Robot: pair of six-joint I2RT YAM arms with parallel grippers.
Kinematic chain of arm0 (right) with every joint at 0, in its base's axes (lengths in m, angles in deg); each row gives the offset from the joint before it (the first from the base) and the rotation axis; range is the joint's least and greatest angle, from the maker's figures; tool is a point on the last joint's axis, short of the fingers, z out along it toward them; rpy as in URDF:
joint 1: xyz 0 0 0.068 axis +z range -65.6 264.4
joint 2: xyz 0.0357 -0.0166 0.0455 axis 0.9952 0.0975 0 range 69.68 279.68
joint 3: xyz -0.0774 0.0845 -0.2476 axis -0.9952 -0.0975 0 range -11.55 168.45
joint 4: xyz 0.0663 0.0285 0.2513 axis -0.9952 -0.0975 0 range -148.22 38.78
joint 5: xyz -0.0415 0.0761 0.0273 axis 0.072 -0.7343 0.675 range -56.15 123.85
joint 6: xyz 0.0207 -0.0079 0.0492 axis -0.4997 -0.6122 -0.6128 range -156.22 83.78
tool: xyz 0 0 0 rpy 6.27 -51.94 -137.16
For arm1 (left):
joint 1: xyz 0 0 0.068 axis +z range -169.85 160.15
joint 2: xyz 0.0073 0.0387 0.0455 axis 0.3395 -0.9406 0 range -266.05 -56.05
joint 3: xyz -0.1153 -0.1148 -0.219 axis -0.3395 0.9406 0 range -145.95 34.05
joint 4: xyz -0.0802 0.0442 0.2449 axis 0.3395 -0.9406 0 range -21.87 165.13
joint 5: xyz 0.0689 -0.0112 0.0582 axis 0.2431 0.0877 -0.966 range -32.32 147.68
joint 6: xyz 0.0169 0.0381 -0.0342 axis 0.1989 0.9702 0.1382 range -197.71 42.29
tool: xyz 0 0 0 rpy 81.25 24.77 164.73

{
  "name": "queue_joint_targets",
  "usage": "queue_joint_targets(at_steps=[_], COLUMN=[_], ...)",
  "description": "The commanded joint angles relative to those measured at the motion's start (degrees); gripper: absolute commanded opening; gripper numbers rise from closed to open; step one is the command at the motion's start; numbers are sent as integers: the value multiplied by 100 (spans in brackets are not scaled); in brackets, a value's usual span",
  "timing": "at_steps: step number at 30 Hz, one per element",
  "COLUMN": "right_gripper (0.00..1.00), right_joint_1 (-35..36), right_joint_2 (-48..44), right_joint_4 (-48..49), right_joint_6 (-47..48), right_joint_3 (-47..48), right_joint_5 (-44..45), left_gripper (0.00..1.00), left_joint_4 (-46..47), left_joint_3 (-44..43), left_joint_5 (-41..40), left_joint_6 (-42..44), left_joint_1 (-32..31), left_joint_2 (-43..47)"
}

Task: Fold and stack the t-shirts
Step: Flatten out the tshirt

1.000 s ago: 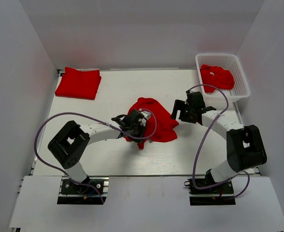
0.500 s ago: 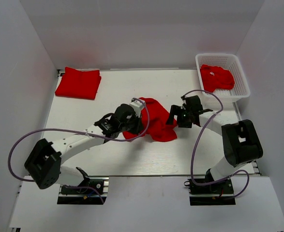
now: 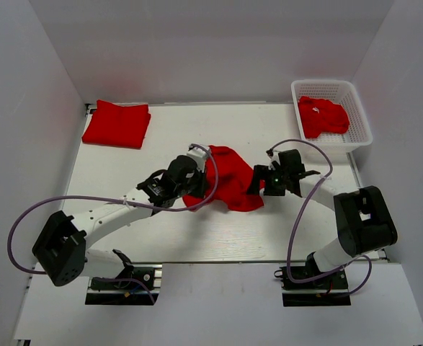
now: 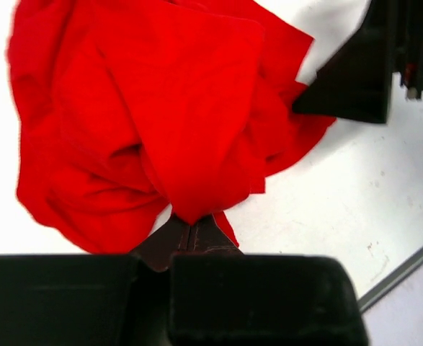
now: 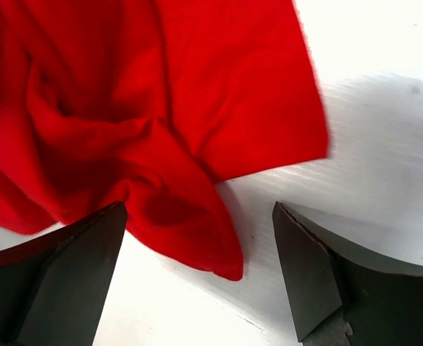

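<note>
Since a second ago your left arm is reaching farther out over the bench (image 3: 153,144), its elbow swinging off to the near left. Your left hand (image 3: 194,170) is now sitting at the left edge of the crumpled t-shirt (image 3: 231,176) rather than over its near left part. Your right hand (image 3: 259,180) is coming in from the right and is now meeting that cloth's right edge; before, it was standing off from it. The cloth is lying about as wide as it was.

Left hand: its fingers (image 4: 175,236) are pressing together, pinching a fold of the crumpled t-shirt between their tips. The left wrist view is showing red cloth spreading away from the tips in a peaked fold.

Right hand: it is standing wide, gripping nothing. A low tongue of the same cloth is lying between its fingers (image 5: 67,274). The left-side finger is lying against the cloth, and the other is resting over bare bench, apart from it.

Task things: the crumpled t-shirt is lying in the middle of the bench, between your two hands. A folded t-shirt (image 3: 117,122) is lying flat at the far left corner, well apart from both hands. A third t-shirt (image 3: 323,115), loosely bunched, is lying inside the white mesh basket (image 3: 362,115) at the far right corner.
</note>
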Motion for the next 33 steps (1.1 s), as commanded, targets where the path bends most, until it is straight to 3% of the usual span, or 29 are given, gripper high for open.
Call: queue_joint_targets(at_steps=[1,5,7,9,11,17,26,29,33], right_gripper=[88,82,73,31,0,0,0,0,0], right_joint_1=[94,217,270,296,314,235,-336,-748,-995], right_joint_2=[41,339,462,567,533,-327,-926,-970,-1146], right_joint_4=[73,301,389,407,592,924,1172,1111,1075], right_joint_6=[394,692,737,728,728,536,-142,-116,94], right_joint_3=[-179,-91,-30,84,181,471,1393,1780,2308], right_joint_5=[-467,-791,-933,-1161,-1258,-750,1140,1281,1273], left_gripper=[0,0,0,0,0,0,0,0,0], left_joint_4=[-101,-337,-461,-541,-715,-699,-989,-989,-857], left_joint_3=[-102,-303,-462,-628,-786,-1760,-2887,-3028,-3406], left_joint_5=[-512,-1030,-1198,-1452,-1716,-2359,-2885,-2615,-1633], left_joint_6=[-165,-297,-446,-517,-614,-544,-210,45,501], left_joint_1=[28,80,80,133,186,581,1696,2110,2453], left_joint_2=[313,234,85,-143,-319,-951,-1103,-901,-786])
